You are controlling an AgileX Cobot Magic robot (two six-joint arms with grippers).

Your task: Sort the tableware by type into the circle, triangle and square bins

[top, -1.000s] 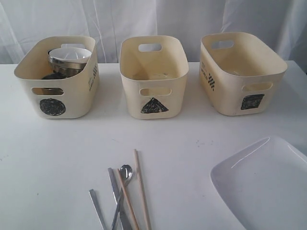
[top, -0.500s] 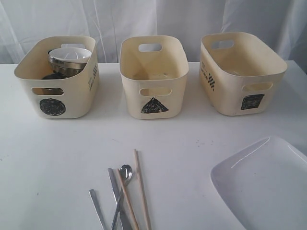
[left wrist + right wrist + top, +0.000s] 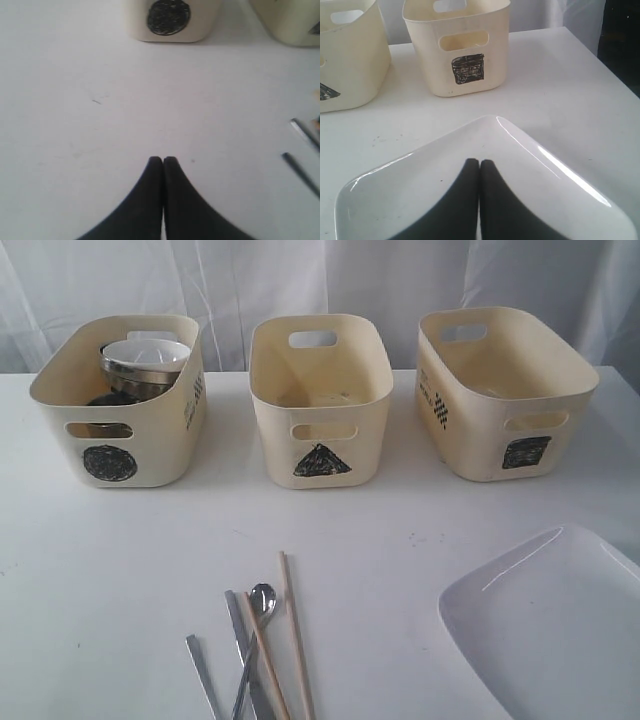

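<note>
Now the left hand (image 3: 163,160) hangs fully closed and empty over the surface (image 3: 100,125); the right hand (image 3: 479,162), likewise closed, hovers above the plate (image 3: 545,190).

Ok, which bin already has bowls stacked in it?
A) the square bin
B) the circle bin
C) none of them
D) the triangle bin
B: in the exterior view the steel and white bowls sit inside the circle bin, while no bowls show in the triangle bin or the square bin.
</note>
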